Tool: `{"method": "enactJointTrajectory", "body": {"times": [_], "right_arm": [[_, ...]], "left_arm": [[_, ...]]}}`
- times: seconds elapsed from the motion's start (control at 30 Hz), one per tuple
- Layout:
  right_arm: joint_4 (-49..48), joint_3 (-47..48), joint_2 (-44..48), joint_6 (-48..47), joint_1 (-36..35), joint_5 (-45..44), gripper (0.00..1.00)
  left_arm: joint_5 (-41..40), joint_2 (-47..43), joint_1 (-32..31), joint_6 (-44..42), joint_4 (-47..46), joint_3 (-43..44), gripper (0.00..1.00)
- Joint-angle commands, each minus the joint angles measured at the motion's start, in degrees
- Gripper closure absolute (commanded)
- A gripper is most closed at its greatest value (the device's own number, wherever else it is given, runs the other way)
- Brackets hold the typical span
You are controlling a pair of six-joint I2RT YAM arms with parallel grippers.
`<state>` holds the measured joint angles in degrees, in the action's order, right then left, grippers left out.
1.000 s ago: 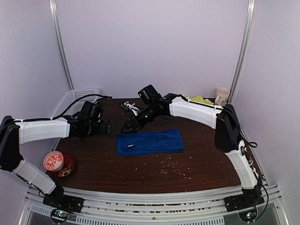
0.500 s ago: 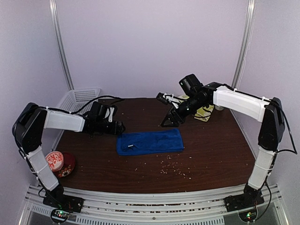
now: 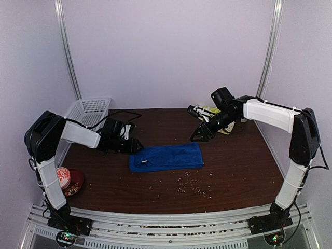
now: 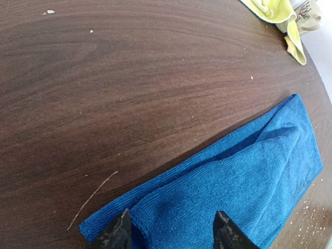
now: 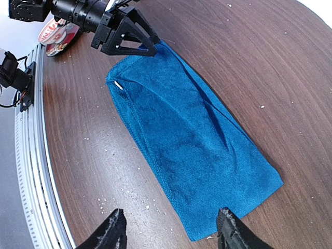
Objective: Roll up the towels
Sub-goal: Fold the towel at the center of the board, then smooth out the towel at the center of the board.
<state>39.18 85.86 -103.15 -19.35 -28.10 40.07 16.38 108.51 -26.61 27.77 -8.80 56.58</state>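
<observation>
Blue towel (image 3: 166,157) lies flat and folded long at mid desk, not rolled. Yellow towel (image 4: 272,8) sits bunched at the desk's far right corner. My left claw (image 4: 171,236) is low at the blue towel's left end, fingers apart with the cloth's edge between them; can't tell if they touch it. My right claw (image 3: 199,136) hangs above the blue towel's far right end, fingers apart, holding nothing. Crumbs (image 3: 189,185) dot the desk on the towel's near side.

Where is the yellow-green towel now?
At the far right of the table, the yellow-green towel lies beside a mug, behind the right gripper in the top view, apart from the blue towel.
</observation>
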Motion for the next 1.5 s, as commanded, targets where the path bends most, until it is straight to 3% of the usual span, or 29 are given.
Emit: {"method": "enactJointTrajectory", "body": {"times": [0.0, 0.27, 1.13, 1.27, 1.4, 1.47], "right_arm": [[-1.2, -1.0, 2.1, -0.4, -0.3, 1.3, 0.4], [-1.8, -1.2, 1.1, 0.3, -0.3, 1.4, 0.41], [-2.4, -1.5, 0.1, 0.8, -0.3, 1.2, 0.46], [-2.4, -1.4, -0.2, 0.8, -0.3, 1.3, 0.47], [-2.4, -1.4, -0.1, 0.9, -0.3, 1.5, 0.47], [-2.4, -1.4, -0.1, 0.9, -0.3, 1.6, 0.47]], "left_arm": [[-0.4, -0.3, 0.5, 2.1, -3.2, -0.8, 0.46], [-4.5, -0.9, 0.5, 2.5, -1.1, -2.0, 0.46], [-1.7, 2.8, 0.4, 2.9, -3.8, -1.2, 0.57], [-2.0, 3.1, 0.4, 3.1, -4.3, -1.5, 0.64], [-2.1, 2.9, 0.4, 3.3, -4.6, -1.5, 0.8], [-2.3, 2.6, 0.4, 3.3, -4.7, -1.3, 0.83]]}}
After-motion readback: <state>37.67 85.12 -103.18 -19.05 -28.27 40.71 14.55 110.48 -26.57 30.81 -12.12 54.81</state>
